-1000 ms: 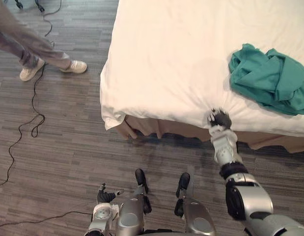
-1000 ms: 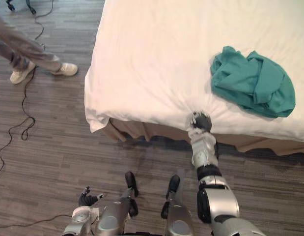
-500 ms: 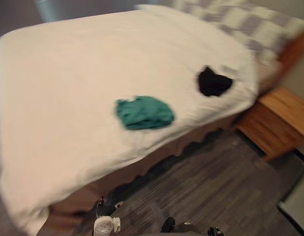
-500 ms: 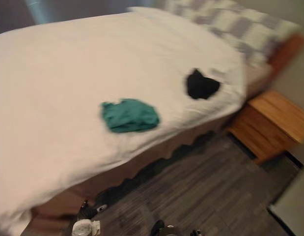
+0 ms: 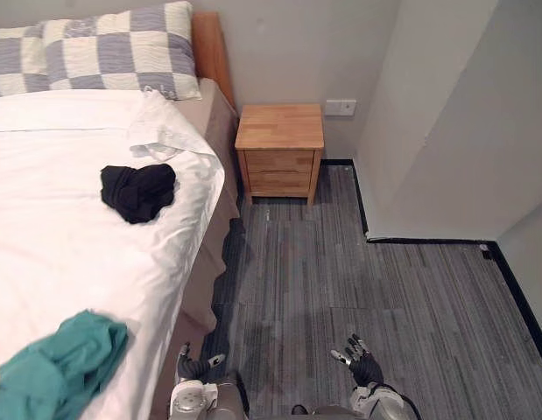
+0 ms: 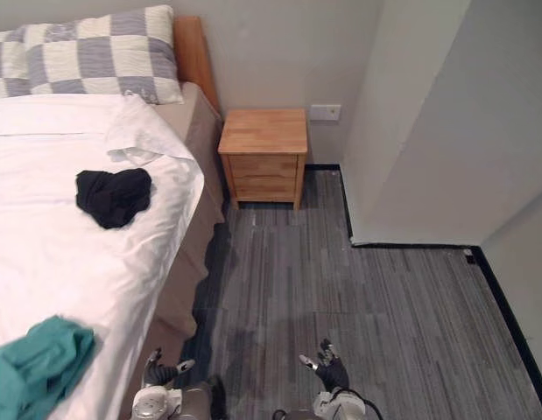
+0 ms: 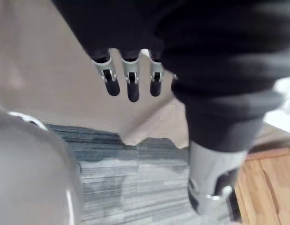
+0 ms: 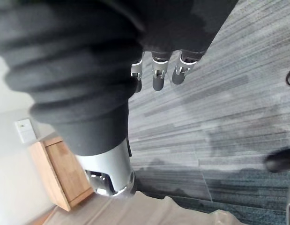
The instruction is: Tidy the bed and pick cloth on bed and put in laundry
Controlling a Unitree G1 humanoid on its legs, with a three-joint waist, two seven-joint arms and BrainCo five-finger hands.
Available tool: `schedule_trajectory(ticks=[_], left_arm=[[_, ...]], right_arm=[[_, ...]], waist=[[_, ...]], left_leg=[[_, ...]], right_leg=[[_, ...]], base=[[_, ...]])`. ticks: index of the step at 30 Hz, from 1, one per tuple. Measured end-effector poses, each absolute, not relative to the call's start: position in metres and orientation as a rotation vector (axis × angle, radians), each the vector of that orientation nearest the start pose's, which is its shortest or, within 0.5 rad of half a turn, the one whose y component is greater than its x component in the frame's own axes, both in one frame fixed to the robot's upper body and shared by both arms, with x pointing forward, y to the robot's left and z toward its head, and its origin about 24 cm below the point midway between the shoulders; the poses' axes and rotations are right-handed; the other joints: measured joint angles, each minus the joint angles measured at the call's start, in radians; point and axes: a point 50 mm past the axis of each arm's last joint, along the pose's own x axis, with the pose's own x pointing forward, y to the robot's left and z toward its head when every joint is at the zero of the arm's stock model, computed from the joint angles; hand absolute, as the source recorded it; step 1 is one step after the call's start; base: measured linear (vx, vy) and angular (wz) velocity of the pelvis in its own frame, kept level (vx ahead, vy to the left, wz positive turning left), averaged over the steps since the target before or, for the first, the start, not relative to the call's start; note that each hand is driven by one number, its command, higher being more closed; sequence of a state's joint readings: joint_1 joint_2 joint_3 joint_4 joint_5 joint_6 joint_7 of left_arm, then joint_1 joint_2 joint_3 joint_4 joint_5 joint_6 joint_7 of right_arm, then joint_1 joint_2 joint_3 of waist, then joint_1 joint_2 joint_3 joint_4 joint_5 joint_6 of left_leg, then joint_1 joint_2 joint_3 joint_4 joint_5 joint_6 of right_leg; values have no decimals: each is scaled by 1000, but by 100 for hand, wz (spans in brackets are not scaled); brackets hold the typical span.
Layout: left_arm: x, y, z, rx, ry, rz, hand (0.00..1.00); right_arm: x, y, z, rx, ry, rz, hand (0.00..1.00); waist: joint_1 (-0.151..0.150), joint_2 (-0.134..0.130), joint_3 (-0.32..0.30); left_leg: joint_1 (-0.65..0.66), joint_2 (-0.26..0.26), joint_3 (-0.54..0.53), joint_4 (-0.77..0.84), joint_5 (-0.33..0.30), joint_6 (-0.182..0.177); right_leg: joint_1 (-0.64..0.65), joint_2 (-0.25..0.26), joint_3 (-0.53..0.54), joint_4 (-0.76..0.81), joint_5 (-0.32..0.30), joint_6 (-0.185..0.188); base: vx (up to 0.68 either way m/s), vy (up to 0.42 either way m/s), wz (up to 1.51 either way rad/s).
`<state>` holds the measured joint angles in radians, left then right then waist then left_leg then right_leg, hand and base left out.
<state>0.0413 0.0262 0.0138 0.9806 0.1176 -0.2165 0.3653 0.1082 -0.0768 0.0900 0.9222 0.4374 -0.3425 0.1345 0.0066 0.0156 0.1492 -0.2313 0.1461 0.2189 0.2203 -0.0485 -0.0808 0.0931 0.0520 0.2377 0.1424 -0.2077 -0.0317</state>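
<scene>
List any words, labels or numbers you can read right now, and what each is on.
None can be read. The white wall plate by the wooden nightstand looks blank; the checked pillow, the black cloth and the green cloth on the bed show no print.

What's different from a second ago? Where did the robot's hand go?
The right hand has left the white sheet at its edge and dropped beside the robot, open and empty. The camera swung round toward the pillows. The left hand stays low and open; the green cloth and black cloth lie on the sheet untouched.
</scene>
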Motion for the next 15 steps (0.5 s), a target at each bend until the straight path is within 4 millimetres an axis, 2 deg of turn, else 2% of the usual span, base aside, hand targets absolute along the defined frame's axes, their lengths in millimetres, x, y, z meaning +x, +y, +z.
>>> schedule_trajectory(ticks=[1,2,3,4,5,6,7,8,10,11,12,13,14,15], left_arm=[[140,171,-139,275,777,270,0],[141,172,-138,293,775,255,0],[149,169,-136,325,752,214,0],[149,168,-136,334,750,200,0],[152,167,-135,358,739,171,0],[152,170,-135,381,736,154,0],[150,174,-136,406,741,144,0],[149,177,-136,420,748,141,0],[140,184,-140,438,784,144,0],[136,186,-142,440,800,142,0],[136,185,-142,433,802,144,0],[135,185,-142,421,805,156,0],[131,189,-142,422,811,175,0],[130,192,-142,422,813,185,0]], right_arm=[[136,-174,-132,298,655,-101,0],[136,-173,-133,311,659,-106,0],[132,-172,-134,342,665,-115,0],[132,-171,-134,355,662,-116,0],[133,-171,-134,375,655,-118,0],[136,-170,-133,375,651,-114,0],[140,-172,-131,358,641,-112,0],[140,-174,-131,341,645,-121,0],[142,-177,-131,293,651,-128,0],[143,-177,-132,265,660,-123,0],[145,-177,-131,260,659,-124,0],[152,-176,-129,262,647,-121,0],[154,-169,-129,242,657,-90,0],[154,-168,-130,225,664,-76,0]], waist=[[0,18,-7],[-6,-7,-8],[-13,-28,-17],[-11,-31,-19],[-16,-42,-15],[-25,-55,-7],[-34,-62,0],[-45,-54,7],[-56,-45,27],[-56,-40,32],[-55,-34,36],[-47,-21,44],[-37,-21,45],[-36,-25,44]], left_leg=[[9,-11,-10,-19,57,18],[16,-39,-6,-8,34,27],[39,-82,-4,-23,3,48],[56,-97,-3,-39,-2,55],[101,-129,-1,-77,-11,70],[147,-162,-6,-103,-22,86],[181,-183,-17,-92,-54,99],[200,-180,-29,-71,-66,110],[271,-166,-61,-67,-91,121],[300,-151,-66,-85,-96,116],[310,-139,-66,-93,-99,110],[326,-109,-64,-105,-114,86],[340,-89,-62,-104,-140,49],[346,-88,-62,-101,-153,41]], right_leg=[[13,-8,6,20,-42,10],[15,-33,5,46,-63,24],[-13,-62,-27,153,-81,54],[-42,-70,-40,226,-82,62],[-134,-87,-82,461,-64,124],[-243,-122,-131,697,-3,181],[-331,-139,-170,885,4,164],[-362,-126,-180,927,-5,154],[-382,-106,-234,853,-51,133],[-389,-112,-285,724,-63,112],[-389,-114,-310,647,-61,108],[-388,-117,-360,437,-39,97],[-379,-120,-369,206,46,83],[-377,-123,-365,153,78,80]], base=[[429,319,-27],[529,372,6],[349,237,14],[479,304,15],[344,225,16],[476,287,32],[329,158,41],[434,100,58],[428,22,56],[317,-21,37],[379,-42,28],[435,-87,5],[440,-114,-2],[465,-185,-7]])
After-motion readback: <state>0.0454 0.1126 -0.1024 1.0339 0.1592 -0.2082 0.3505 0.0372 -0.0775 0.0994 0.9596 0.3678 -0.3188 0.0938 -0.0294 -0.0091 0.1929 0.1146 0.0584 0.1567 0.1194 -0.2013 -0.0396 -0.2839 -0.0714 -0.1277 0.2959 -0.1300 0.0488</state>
